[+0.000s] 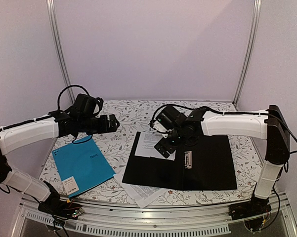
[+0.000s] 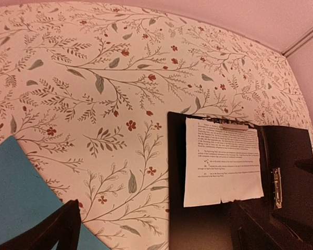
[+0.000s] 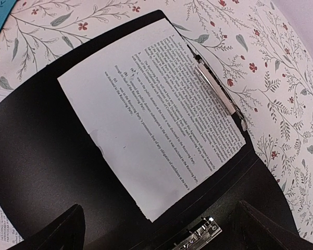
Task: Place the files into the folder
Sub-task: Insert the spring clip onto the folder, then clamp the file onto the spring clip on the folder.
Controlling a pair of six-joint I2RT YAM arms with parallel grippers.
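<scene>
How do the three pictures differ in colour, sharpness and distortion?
Top external: cool lilac light, soft detail, print on the sheet unreadable. Left wrist: warm orange cast, the far edge of the table curves as under a wide lens, the left fingers are dark shapes. Right wrist: more neutral and sharpest, text lines distinct, the silver clip gleams faintly.

One sheet (image 1: 155, 143) lies inside the open folder (image 1: 207, 170).

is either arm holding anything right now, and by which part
Nothing is held. The right end effector hangs open above the sheet lying in the black folder; the left end effector is open above the tablecloth, empty.
</scene>
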